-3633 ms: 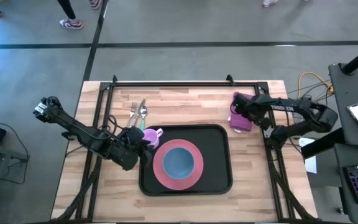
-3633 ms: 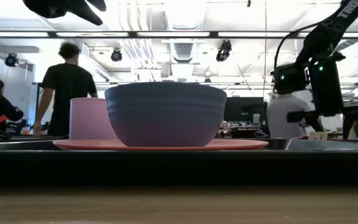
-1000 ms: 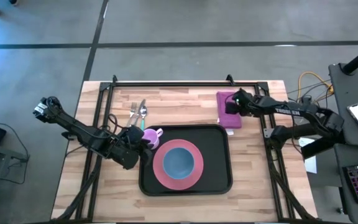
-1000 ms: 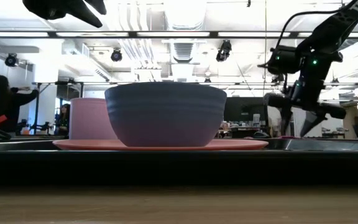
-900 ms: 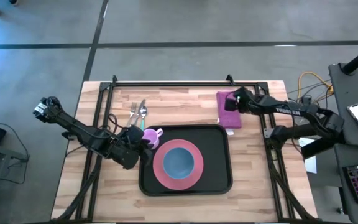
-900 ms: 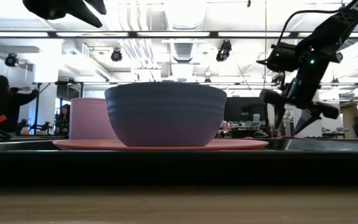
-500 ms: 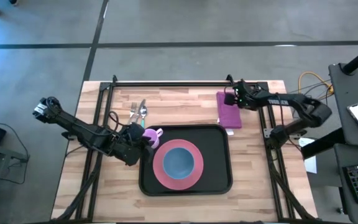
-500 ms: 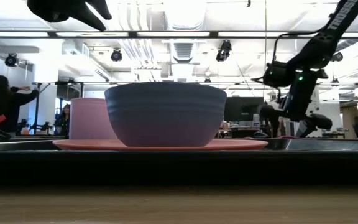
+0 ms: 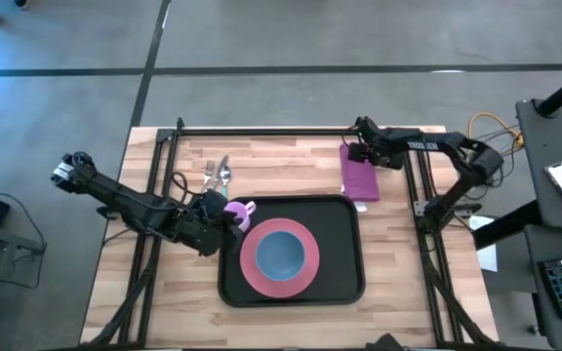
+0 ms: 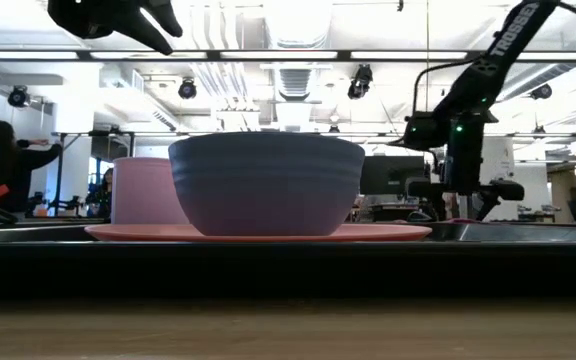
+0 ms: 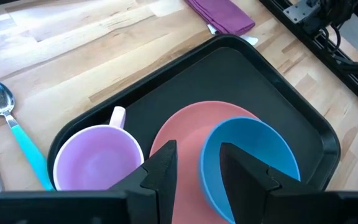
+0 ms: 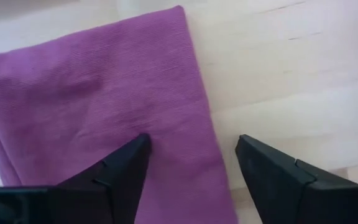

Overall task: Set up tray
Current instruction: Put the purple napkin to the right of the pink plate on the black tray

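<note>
The black tray [image 9: 344, 283] lies mid-table. On it sits a pink plate [image 9: 252, 265] bearing a blue bowl [image 9: 281, 253], with a purple mug [image 9: 240, 212] in its far left corner. A folded purple napkin [image 9: 361, 180] lies flat on the wood by the tray's far right corner. My right gripper [image 12: 191, 162] points down, open, over the napkin's far end: one finger [image 12: 126, 165] is over the cloth, the other over bare wood. My left gripper [image 11: 194, 171] hangs open above the mug and plate, with nothing between its fingers. My right gripper comes at the napkin's far end from above, its fingers on either side of the short edge [image 12: 207, 143]. I cannot tell whether the fingertips touch the cloth. The napkin lies flat on the table.
A fork and a spoon [image 9: 218, 175] lie side by side on the wood beyond the tray's far left corner. A black frame rail [image 9: 261, 131] runs along the table's far edge. People stand in the room behind the table.
My right gripper has sunk toward the napkin and gone a little toward the table's far edge, its arm swinging round to come in from the far right. The napkin has shifted a little to the left.
</note>
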`<state>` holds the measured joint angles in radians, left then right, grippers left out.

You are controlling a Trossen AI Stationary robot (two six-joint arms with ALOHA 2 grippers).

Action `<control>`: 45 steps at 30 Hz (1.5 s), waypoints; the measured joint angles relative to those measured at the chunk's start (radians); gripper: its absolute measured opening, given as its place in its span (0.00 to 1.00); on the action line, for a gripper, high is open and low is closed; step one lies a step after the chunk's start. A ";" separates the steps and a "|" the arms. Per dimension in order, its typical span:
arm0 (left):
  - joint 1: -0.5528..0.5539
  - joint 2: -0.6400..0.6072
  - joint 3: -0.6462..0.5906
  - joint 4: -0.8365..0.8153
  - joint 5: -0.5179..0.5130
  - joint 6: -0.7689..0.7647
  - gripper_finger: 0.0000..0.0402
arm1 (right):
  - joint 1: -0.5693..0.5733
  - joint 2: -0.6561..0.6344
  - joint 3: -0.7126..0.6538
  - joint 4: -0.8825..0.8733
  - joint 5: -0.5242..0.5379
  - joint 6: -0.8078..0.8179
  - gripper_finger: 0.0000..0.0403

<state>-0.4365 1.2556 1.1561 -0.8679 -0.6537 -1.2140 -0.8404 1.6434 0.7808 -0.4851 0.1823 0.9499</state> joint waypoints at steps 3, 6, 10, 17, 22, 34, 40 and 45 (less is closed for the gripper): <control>0.000 0.000 0.000 -0.001 0.000 0.000 0.25 | 0.016 0.029 0.032 -0.019 -0.013 0.005 0.55; 0.000 0.000 0.000 -0.001 0.000 0.000 0.25 | 0.036 0.039 0.062 -0.008 -0.041 -0.014 0.51; 0.000 0.000 0.000 -0.001 0.000 0.000 0.25 | 0.047 0.049 0.108 -0.005 -0.088 -0.040 0.44; -0.001 0.000 0.000 0.000 0.000 0.000 0.25 | 0.051 0.120 0.160 -0.005 -0.183 -0.104 0.26; -0.001 0.000 0.000 0.000 0.000 0.000 0.25 | 0.066 0.156 0.170 0.002 -0.208 -0.188 0.11; -0.001 0.000 0.000 0.000 0.008 0.000 0.25 | 0.076 -0.020 0.158 -0.066 -0.264 -0.347 0.02; -0.001 0.000 0.000 -0.004 0.008 0.000 0.25 | 0.092 -0.188 0.159 -0.140 -0.254 -0.342 0.02; -0.001 0.000 0.000 -0.005 0.008 0.000 0.25 | 0.135 -0.332 0.159 -0.175 -0.242 -0.264 0.02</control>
<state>-0.4377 1.2556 1.1562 -0.8726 -0.6460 -1.2140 -0.7051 1.3113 0.9398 -0.6605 -0.0594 0.6857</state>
